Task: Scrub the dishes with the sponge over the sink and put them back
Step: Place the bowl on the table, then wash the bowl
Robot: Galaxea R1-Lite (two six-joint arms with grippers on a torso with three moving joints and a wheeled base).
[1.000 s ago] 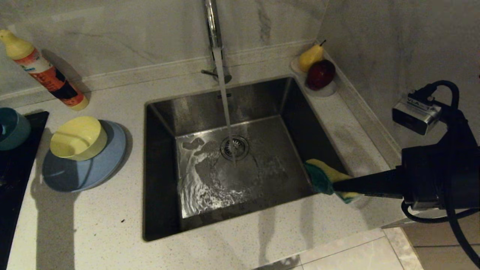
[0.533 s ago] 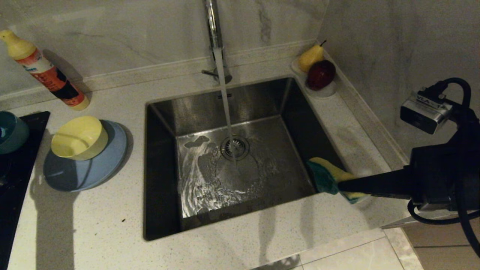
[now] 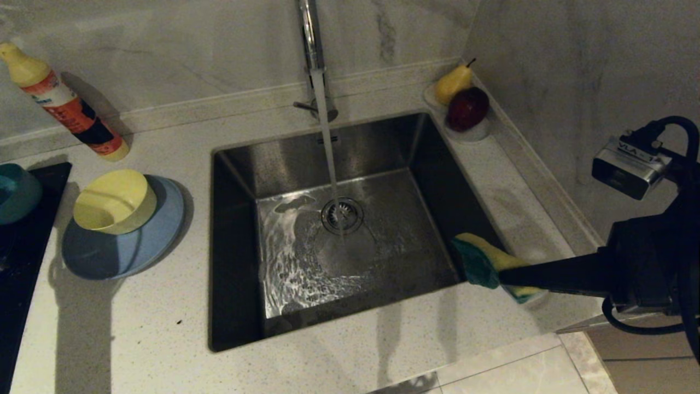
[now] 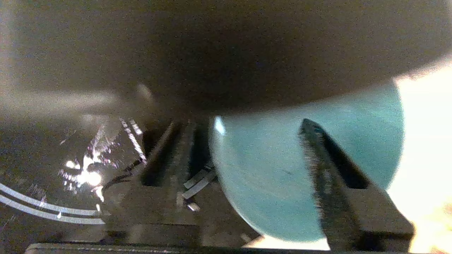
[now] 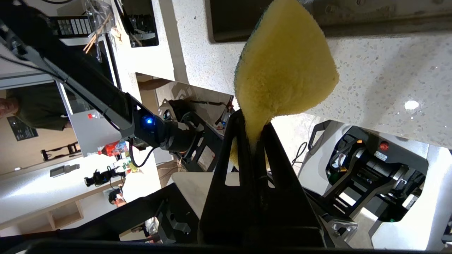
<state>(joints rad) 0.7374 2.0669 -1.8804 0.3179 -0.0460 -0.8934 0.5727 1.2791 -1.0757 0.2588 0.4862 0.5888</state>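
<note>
We note a speckled pale surface (image 3: 136,328) around the sink (image 3: 240,306), marble walls behind. The right hand (image 3: 506,273) pinches the sponge (image 3: 481,257) at the sink's right edge. The left hand (image 4: 247,176), fingers apart astride the teal bowl (image 4: 275,169), lies beyond the head view, which crops that bowl.

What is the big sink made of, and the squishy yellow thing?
The sink looks like brushed steel: grey, dully shiny, with light streaks on its wet floor. The sponge looks like soft foam: its yellow face is pitted and it squashes thin where the right end effector pinches it.
</note>
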